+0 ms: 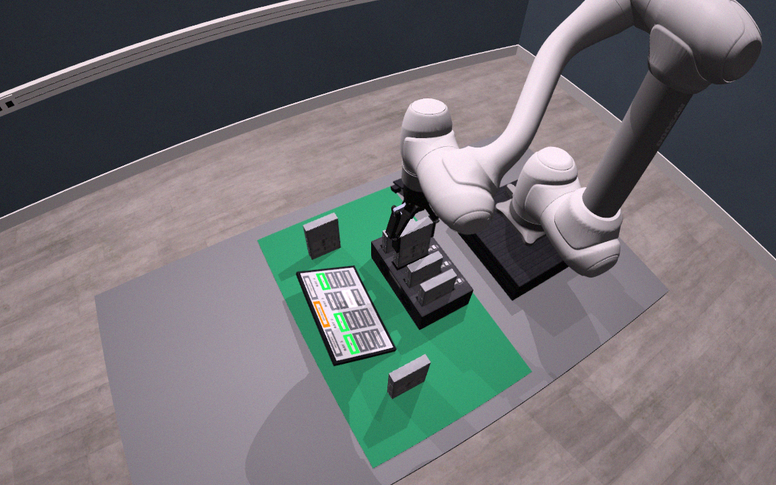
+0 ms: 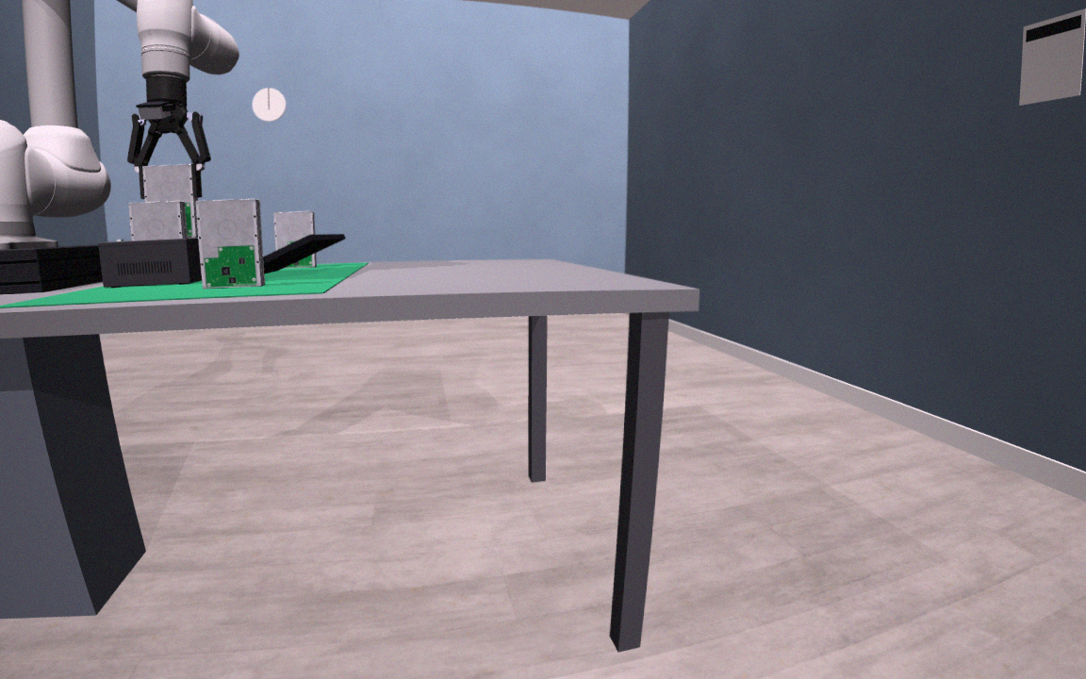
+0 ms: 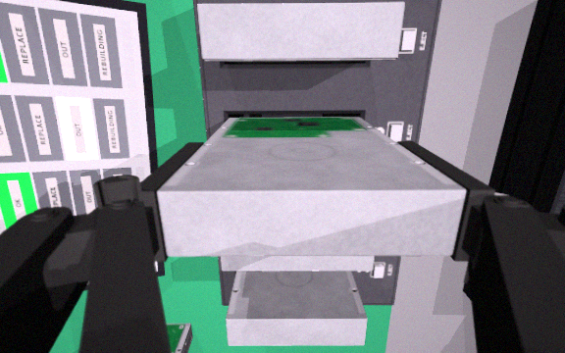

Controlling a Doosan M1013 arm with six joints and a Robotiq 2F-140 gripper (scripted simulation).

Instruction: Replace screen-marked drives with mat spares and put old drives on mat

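Observation:
My gripper [image 1: 415, 234] [image 2: 169, 181] [image 3: 299, 166] is shut on a drive [image 1: 416, 248] [image 3: 312, 230]. It holds the drive upright, green board end down, low over bay 3 of the dock [image 1: 448, 311] [image 2: 146, 266] [image 3: 273, 88]; whether its tip is inside the slot is unclear. Drives sit in bay 4 [image 3: 302, 31], bay 2 [image 1: 426, 269] [image 3: 297, 263] and bay 1 [image 1: 438, 286] [image 3: 296, 331]. The screen [image 1: 351, 304] [image 3: 56, 91] lights OUT for bay 3 and OK for the others. One drive [image 1: 409, 375] [image 2: 229, 240] [image 3: 179, 338] stands near on the mat [image 1: 469, 356], another [image 1: 322, 236] [image 2: 293, 226] far.
The tilted screen stands between the two mat drives, left of the dock in the top view. Small eject buttons [image 3: 408, 40] [image 3: 395, 131] [image 3: 379, 270] line the dock's right side in the wrist view. The black arm base plate [image 1: 517, 274] lies beyond that side.

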